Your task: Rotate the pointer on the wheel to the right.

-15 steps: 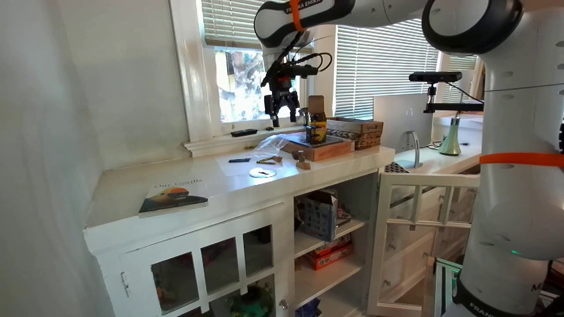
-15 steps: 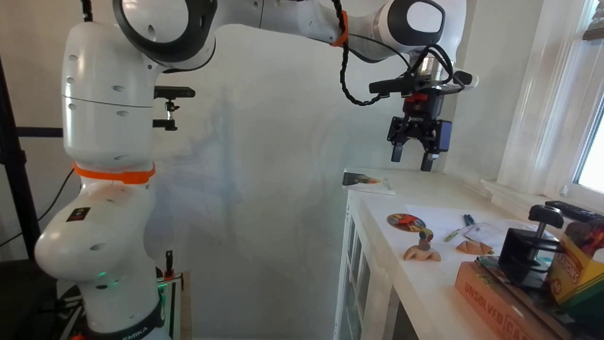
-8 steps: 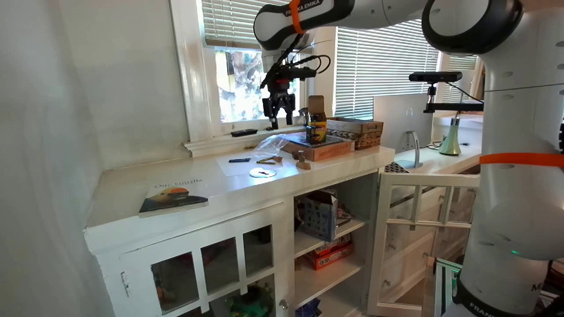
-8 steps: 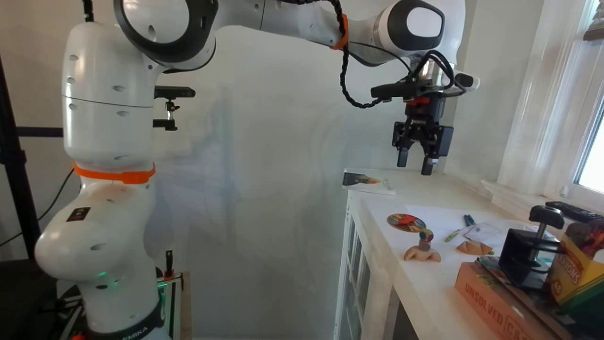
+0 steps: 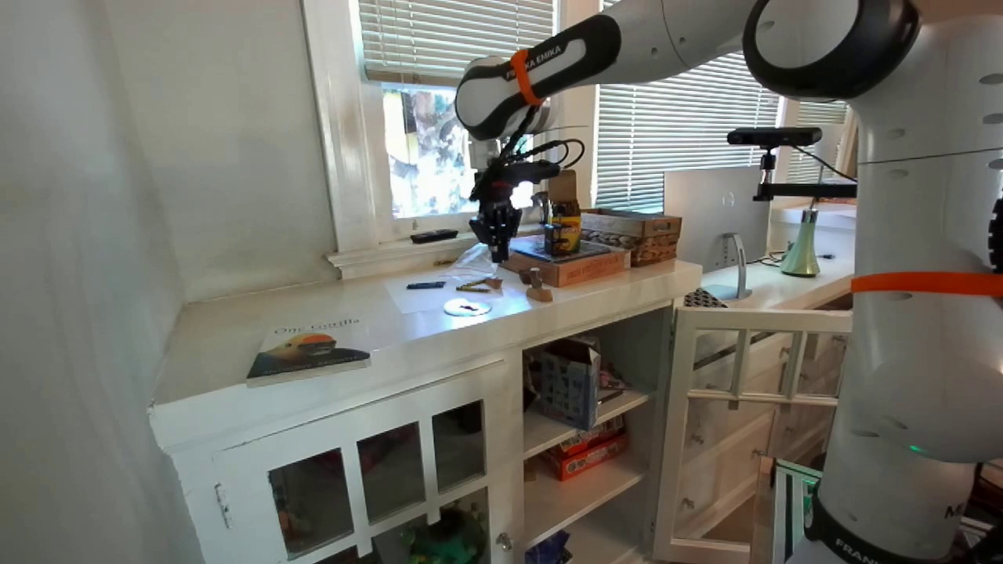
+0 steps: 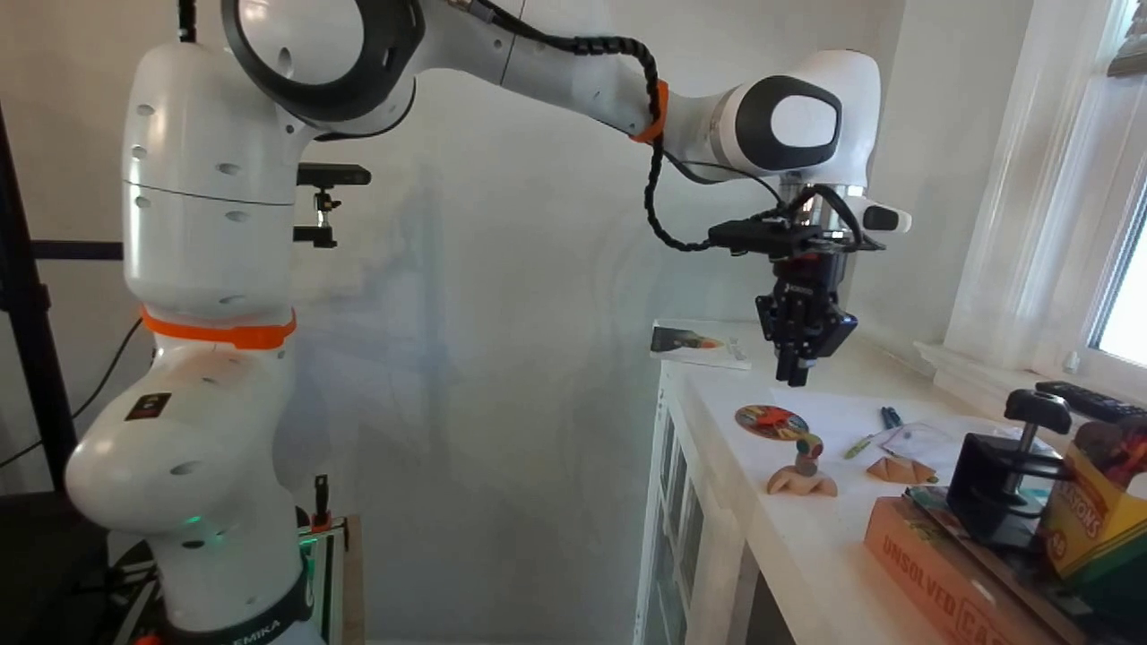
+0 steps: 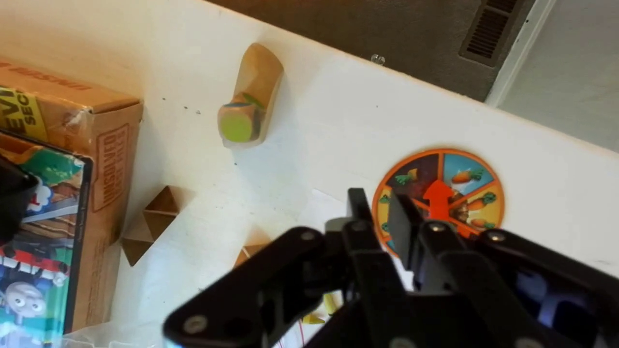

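Observation:
The wheel (image 7: pixel 462 166) is a flat round disc with an orange rim and carrot pictures, lying on the white counter. In an exterior view the wheel (image 5: pixel 468 308) looks pale with glare; in an exterior view the wheel (image 6: pixel 769 421) shows its colours. A red arrow pointer (image 7: pixel 438 198) on it points towards the counter's front edge; its lower end is hidden by my gripper (image 7: pixel 377 197). The fingers are close together with a narrow gap and nothing between them, so the gripper is slightly open. In both exterior views the gripper (image 5: pixel 499 257) (image 6: pixel 792 381) hangs above the counter, apart from the wheel.
A wooden block toy (image 7: pixel 254 92) stands near the wheel, by the counter's front edge. An orange box (image 5: pixel 568 270) carries a black clamp (image 6: pixel 1008 488) and a yellow crayon box (image 6: pixel 1089 520). Small wooden pieces (image 6: pixel 901 468), pens and a clear bag (image 5: pixel 478 261) lie behind. A book (image 5: pixel 313 348) lies further along.
The arm has come down towards the counter, mostly in the last half second. The gripper's fingers have drawn from wide apart to nearly together. The wheel and other objects have not moved.

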